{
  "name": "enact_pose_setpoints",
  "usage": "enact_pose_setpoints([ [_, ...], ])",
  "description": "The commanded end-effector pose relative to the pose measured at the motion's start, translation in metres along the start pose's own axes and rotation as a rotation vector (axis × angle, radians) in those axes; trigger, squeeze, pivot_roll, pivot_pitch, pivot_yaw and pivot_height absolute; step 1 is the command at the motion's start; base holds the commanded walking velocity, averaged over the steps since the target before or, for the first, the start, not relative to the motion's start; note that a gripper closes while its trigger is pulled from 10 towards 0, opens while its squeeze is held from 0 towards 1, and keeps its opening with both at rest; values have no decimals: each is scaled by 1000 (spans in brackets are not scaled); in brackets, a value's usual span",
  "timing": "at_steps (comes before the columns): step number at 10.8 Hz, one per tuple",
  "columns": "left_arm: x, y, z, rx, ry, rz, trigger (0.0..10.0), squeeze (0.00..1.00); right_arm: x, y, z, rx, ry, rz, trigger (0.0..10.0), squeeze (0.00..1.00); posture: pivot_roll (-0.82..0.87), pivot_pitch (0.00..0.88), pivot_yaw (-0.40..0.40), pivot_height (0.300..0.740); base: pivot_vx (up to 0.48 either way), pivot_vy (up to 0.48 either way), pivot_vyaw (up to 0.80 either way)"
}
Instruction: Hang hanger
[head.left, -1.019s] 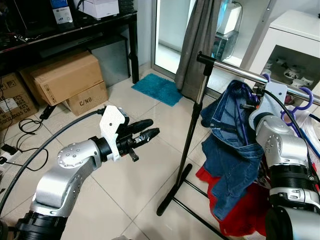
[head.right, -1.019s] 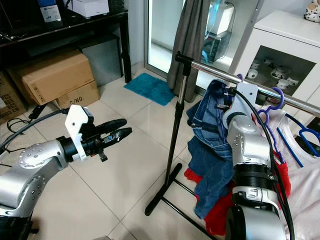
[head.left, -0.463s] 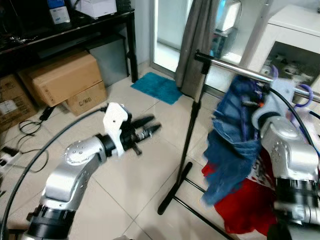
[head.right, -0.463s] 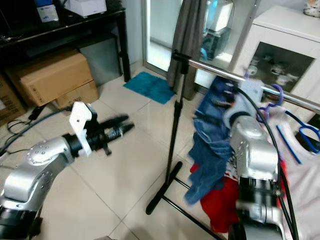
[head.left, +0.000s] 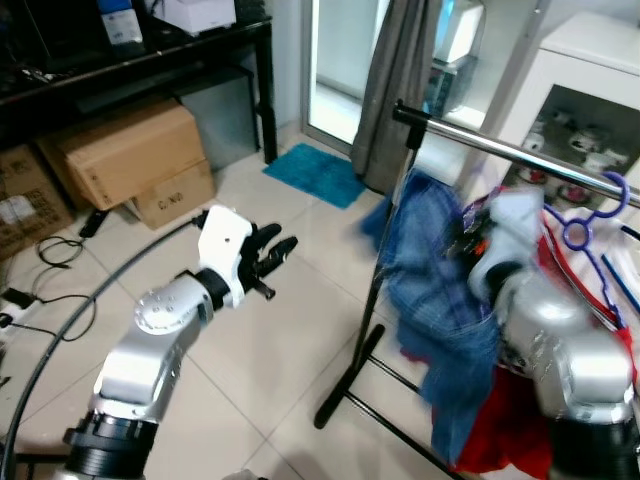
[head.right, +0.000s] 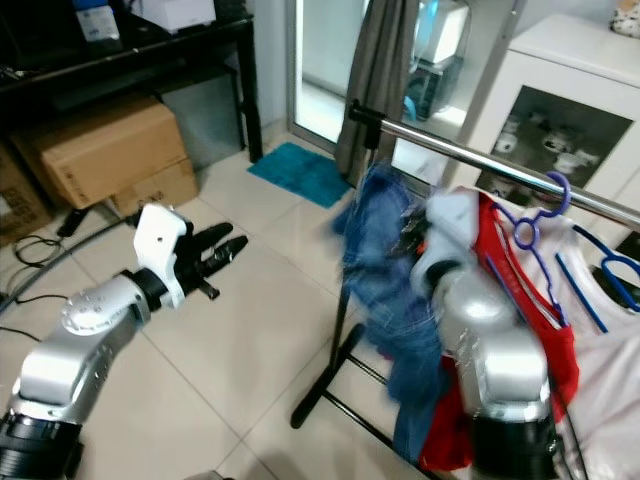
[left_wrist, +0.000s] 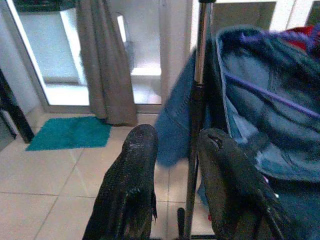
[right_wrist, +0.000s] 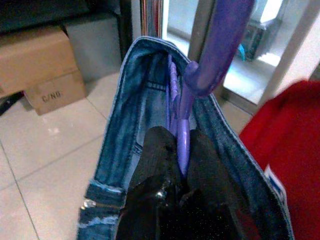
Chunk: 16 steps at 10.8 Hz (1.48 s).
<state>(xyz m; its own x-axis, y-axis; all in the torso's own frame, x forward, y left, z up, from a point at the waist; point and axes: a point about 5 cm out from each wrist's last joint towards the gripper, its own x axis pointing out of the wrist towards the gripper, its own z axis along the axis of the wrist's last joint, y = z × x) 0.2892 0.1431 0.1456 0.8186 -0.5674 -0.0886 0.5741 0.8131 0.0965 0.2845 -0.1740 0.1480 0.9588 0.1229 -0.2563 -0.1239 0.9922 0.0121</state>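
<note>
Right tool (right_wrist: 176, 150) is clenching the stem of the purple hanger (right_wrist: 200, 80), fingers (right_wrist: 155, 155) pressed on both sides of it. Jeans (head.right: 385, 290) are draped on that hanger, waistband open toward the wrist camera. In the eye views the right arm is holding the jeans just below the chrome rail (head.right: 470, 160), near the rail's black upright post (head.left: 375, 300); this part is blurred, so whether the hook is touching the rail is not clear. A red garment (head.right: 520, 300) is hanging right beside the jeans, with another purple hanger (head.right: 535, 215) hooked on the rail behind it and a white garment (head.right: 610, 380) further along.

Left tool (head.left: 268, 255) is released, fingers (left_wrist: 130, 195) spread, gripping nothing, hovering over the tile floor (head.left: 270, 350) well apart from the rack and pointing toward the post. Cardboard boxes (head.left: 130, 160) are sitting under the black desk (head.left: 150, 60). A teal mat (head.left: 315, 175) is lying by the grey curtain (head.left: 395, 90).
</note>
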Motion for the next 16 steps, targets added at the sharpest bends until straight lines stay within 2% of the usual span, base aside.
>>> enact_pose_setpoints([
  [1,-2,-1,0,14,-4,31,10000,0,-5,4,0,11,-16,-2,0,0,-148,0,-41,740,0,0,0],
  [3,-3,-1,-3,7,9,82,10000,0,-8,10,-18,58,20,-21,0,0,-143,0,-37,740,0,0,0],
  [4,-2,0,-2,-5,11,82,10000,0,-9,13,-26,103,15,-47,0,0,-148,0,-26,740,0,0,0],
  [5,1,0,0,-11,11,73,10000,0,-10,15,-29,104,6,-40,0,0,-152,0,-13,740,0,0,0],
  [14,-1,-1,-7,-30,12,83,10000,0,-9,18,-27,103,-11,-36,0,0,-147,0,-38,740,-242,0,0],
  [16,-1,0,-7,-28,11,85,10000,0,-7,19,-24,100,-17,-29,0,0,-147,0,-38,740,0,0,0],
])
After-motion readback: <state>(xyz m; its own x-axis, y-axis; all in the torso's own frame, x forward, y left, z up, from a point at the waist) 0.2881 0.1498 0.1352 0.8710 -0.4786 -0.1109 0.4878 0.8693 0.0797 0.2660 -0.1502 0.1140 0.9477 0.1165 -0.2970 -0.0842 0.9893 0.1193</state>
